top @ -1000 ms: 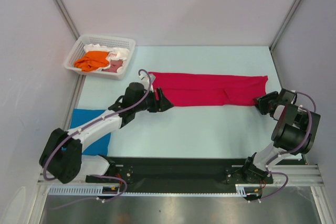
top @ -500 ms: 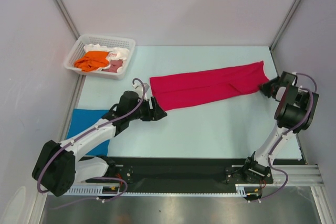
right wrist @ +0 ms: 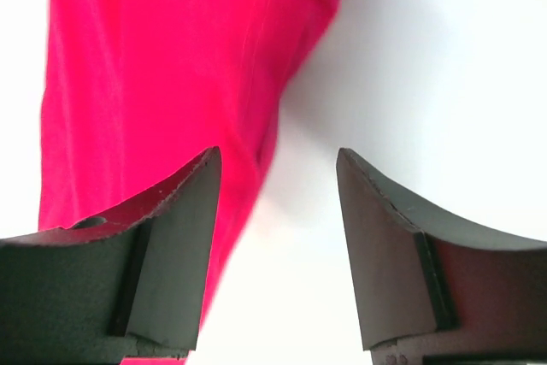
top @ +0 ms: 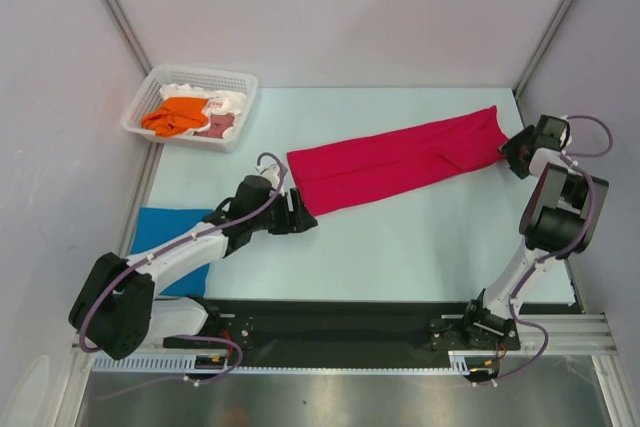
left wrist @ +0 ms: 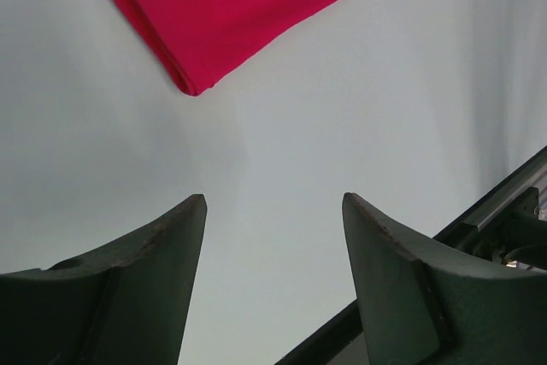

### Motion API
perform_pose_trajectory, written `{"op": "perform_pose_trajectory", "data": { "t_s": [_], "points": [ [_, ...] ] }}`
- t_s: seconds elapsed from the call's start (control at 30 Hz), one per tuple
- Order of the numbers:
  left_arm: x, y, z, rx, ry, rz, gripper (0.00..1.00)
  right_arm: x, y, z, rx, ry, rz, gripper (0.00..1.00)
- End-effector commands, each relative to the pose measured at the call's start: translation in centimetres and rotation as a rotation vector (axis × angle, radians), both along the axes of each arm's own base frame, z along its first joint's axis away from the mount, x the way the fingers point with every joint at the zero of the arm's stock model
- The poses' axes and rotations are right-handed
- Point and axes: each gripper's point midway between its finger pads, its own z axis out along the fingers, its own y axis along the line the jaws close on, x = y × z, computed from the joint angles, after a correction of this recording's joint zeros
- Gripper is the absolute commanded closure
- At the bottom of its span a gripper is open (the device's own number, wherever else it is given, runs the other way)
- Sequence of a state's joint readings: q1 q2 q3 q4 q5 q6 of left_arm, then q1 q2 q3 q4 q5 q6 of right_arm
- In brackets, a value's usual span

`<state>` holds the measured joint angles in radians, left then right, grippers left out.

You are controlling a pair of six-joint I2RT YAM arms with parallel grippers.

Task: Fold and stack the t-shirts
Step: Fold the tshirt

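Crimson-red t-shirt (top: 395, 162) is lying folded into a long narrow band, slanting across the pale worktop (top: 400, 237) from its near-left end up to its far-right end. The left pincer (top: 305, 215) is sitting just beside the band's near-left corner. In the left wrist view its fingers (left wrist: 145, 262) are standing wide apart with only bare worktop between them, and the red corner (left wrist: 192, 83) is lying a little ahead of the tips, not touching.

The right pincer (top: 508, 152) is hovering at the far-right end of the band, also released. In its own view one finger (right wrist: 162, 228) is hanging over the red cloth (right wrist: 154, 66) while the other is over the bare surface. Whether the finger over the cloth is touching the fabric cannot be told.

A blue t-shirt (top: 160, 227) is lying flat at the left edge, partly under the left arm. In the far-left corner a white lattice basket (top: 240, 82) is holding an orange t-shirt (top: 178, 115), a white t-shirt (top: 228, 100) and a dusty-pink t-shirt (top: 220, 127).
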<state>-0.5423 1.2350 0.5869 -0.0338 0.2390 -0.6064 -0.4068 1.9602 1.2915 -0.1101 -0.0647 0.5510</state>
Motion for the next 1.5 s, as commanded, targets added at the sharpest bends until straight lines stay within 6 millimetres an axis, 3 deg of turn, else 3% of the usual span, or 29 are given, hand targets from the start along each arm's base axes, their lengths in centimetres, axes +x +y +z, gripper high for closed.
{"op": "perform_pose_trajectory", "data": {
  "t_s": [0.0,0.07,0.1,0.17,0.23,0.27,0.4,0.57,0.7,0.77,0.9,1.03,1.17,1.27,1.3,1.33,1.37,1.47],
  "points": [
    [0.1,-0.5,1.4,-0.031,-0.047,0.013,0.30,-3.2,0.2,4.2,-0.095,-0.001,0.001,0.38],
    [0.5,-0.3,1.6,-0.013,-0.071,0.026,0.27,-4.1,1.7,6.0,-0.104,-0.033,0.026,0.37],
    [1.0,-0.5,1.7,-0.005,-0.070,0.027,0.25,-4.8,3.2,5.4,-0.076,-0.031,0.058,0.37],
    [1.3,-0.5,1.5,0.019,-0.045,0.037,0.24,-4.8,6.1,6.6,-0.034,-0.086,0.114,0.37],
    [1.4,-0.7,1.4,0.015,-0.027,0.046,0.24,-5.6,8.9,5.7,0.025,-0.087,0.176,0.37],
    [1.6,-0.9,1.7,-0.005,-0.030,0.060,0.24,-5.6,10.6,6.4,0.035,-0.116,0.207,0.37],
    [1.9,-1.1,1.5,-0.017,-0.027,0.069,0.24,-6.3,13.8,5.7,0.108,-0.138,0.267,0.37],
    [2.1,-1.6,-1.2,0.008,0.076,0.086,0.23,-6.3,17.8,4.8,0.168,-0.130,0.365,0.39],
    [2.5,-1.7,-2.3,0.009,0.115,0.122,0.23,-7.7,22.5,3.3,0.214,-0.097,0.465,0.40],
    [3.2,-1.2,-2.9,0.039,0.110,0.164,0.24,-7.9,23.5,3.1,0.218,-0.112,0.485,0.40],
    [5.0,-1.4,-3.9,0.063,0.104,0.200,0.26,-8.8,23.7,1.4,0.217,-0.077,0.479,0.40],
    [5.9,-1.3,-5.1,0.078,0.121,0.230,0.29,-8.5,22.0,1.9,0.197,-0.082,0.448,0.40],
    [6.4,-1.3,-5.9,0.081,0.124,0.229,0.37,-8.0,18.2,3.3,0.172,-0.103,0.375,0.40],
    [6.4,-1.3,-6.6,0.095,0.129,0.212,0.57,-7.3,16.0,4.9,0.164,-0.131,0.345,0.40],
    [6.2,-1.5,-6.8,0.092,0.135,0.197,0.74,-7.2,14.6,5.4,0.162,-0.144,0.315,0.40],
    [6.1,-1.6,-6.9,0.094,0.134,0.181,0.79,-7.2,13.8,5.7,0.160,-0.147,0.298,0.40],
    [6.0,-1.6,-7.2,0.095,0.142,0.175,0.92,-6.8,12.5,6.7,0.151,-0.168,0.274,0.40],
    [5.3,-1.7,-7.7,0.101,0.153,0.151,1.00,-6.4,10.3,8.3,0.116,-0.194,0.231,0.39]
  ]
}}
